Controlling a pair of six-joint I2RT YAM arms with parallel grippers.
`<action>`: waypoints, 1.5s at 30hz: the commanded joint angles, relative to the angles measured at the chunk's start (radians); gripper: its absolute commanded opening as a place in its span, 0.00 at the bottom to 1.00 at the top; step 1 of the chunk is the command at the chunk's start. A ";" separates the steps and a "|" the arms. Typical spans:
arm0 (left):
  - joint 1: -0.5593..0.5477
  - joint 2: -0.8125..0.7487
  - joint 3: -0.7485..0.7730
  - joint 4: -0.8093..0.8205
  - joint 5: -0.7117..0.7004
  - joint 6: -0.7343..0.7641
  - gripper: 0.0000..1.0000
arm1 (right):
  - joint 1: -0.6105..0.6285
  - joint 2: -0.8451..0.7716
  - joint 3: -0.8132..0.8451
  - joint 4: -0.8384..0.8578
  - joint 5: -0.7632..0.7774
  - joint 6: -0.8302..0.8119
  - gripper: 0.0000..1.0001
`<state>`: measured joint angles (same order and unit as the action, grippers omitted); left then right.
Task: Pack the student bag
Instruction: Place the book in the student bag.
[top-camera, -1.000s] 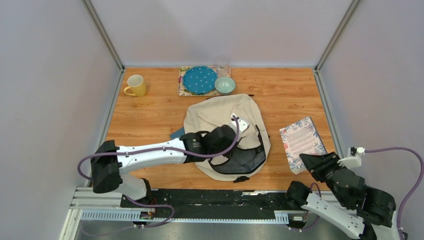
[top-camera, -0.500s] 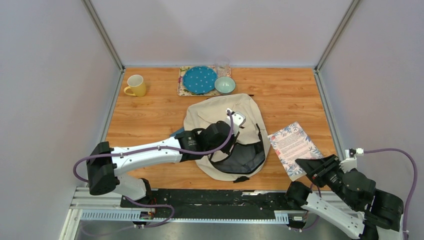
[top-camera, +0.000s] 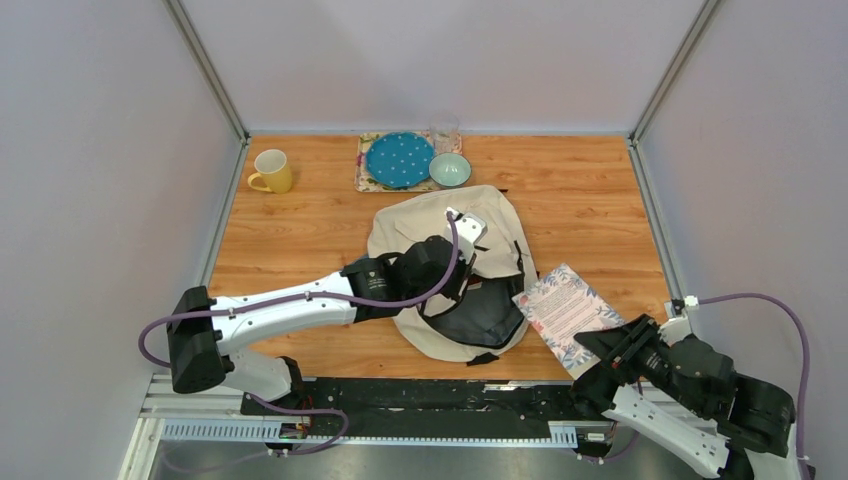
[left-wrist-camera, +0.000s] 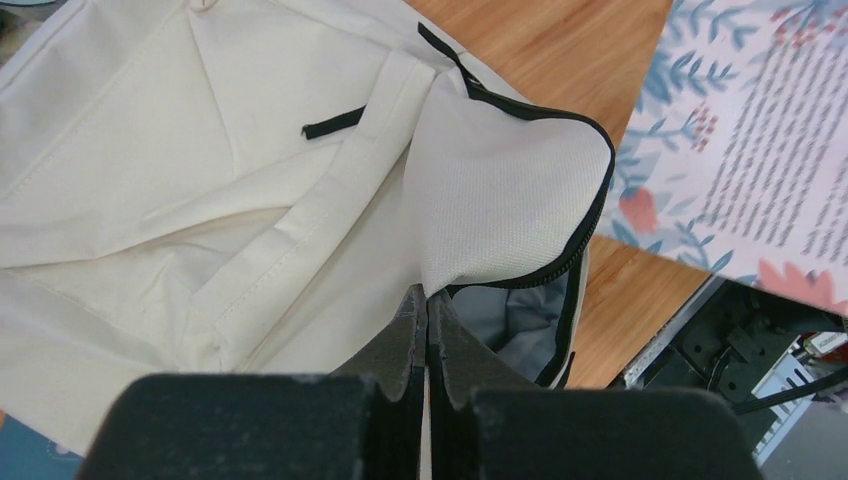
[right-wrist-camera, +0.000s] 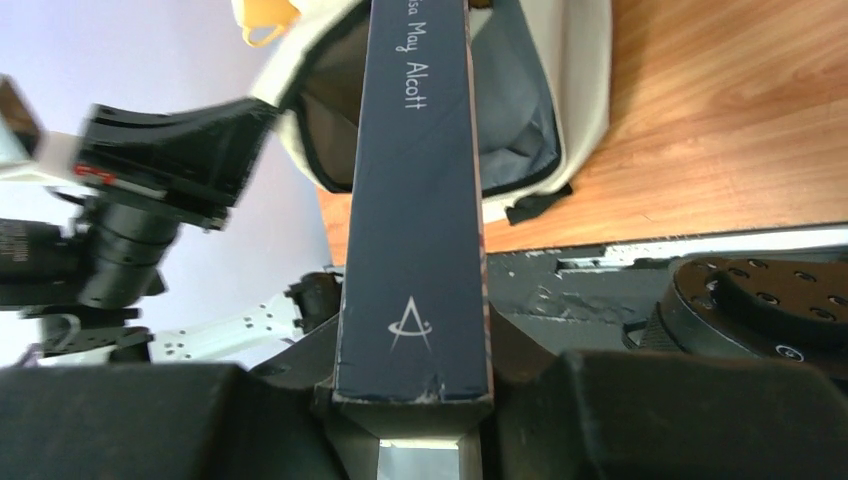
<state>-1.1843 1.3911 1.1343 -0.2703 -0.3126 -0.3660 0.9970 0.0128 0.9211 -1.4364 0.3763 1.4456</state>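
Your right fingers are clamped on the book. It has slid left since a second ago, and its corner now sits right at the open mouth of the student bag. That arm is folded low at the near right corner. Your left fingers pinch the bag's flap tight, arm stretched low across the bench. The bag lies mid-bench. Count: one bag, one book, one yellow mug, one plate, one bowl, one glass.
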 joint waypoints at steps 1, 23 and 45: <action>0.000 -0.067 0.041 0.095 -0.025 -0.014 0.00 | -0.001 -0.019 -0.042 -0.167 -0.094 0.024 0.00; -0.001 -0.079 0.013 0.129 0.125 -0.047 0.00 | 0.002 -0.030 -0.320 0.554 -0.214 0.094 0.00; -0.001 -0.155 -0.025 0.181 0.173 -0.076 0.00 | 0.000 0.059 -0.559 0.998 -0.224 0.122 0.00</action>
<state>-1.1820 1.3201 1.1069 -0.2073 -0.1631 -0.4175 0.9966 0.0528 0.3271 -0.6968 0.1242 1.5871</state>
